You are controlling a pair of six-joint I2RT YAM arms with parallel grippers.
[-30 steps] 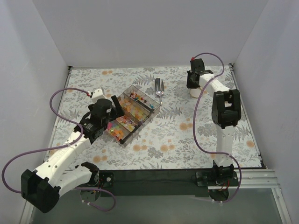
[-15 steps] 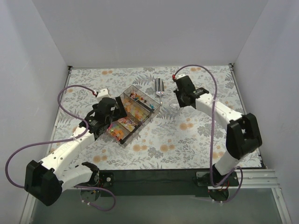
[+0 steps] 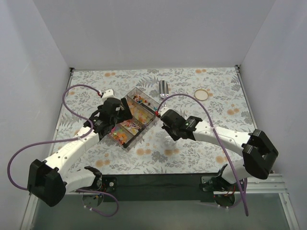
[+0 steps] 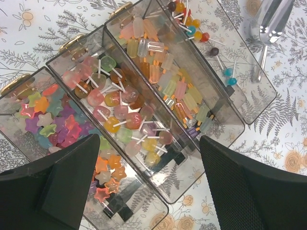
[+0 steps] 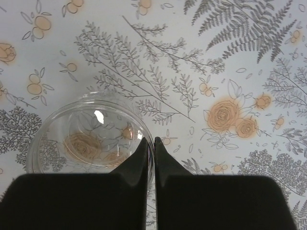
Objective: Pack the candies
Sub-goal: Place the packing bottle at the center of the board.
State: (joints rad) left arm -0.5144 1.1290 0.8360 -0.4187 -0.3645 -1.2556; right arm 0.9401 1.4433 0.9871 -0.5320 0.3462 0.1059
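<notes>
The right hand (image 5: 153, 160) pinches the wall of a clear cup (image 5: 86, 134), near the divided box (image 4: 242, 103) that holds the candies (image 4: 120, 103). The left hand (image 4: 148, 182) hangs wide above them. Best to keep the cup level and set it upright on the surface (image 5: 249, 62) without nudging the box.

Wide-spread fingers (image 4: 62, 187), clear divided box (image 4: 244, 96) of candies (image 4: 124, 103) below, metal scoop (image 4: 273, 19) beside it

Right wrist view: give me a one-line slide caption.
Right gripper pinches the rim of an empty clear cup over the floral tablecloth.
</notes>
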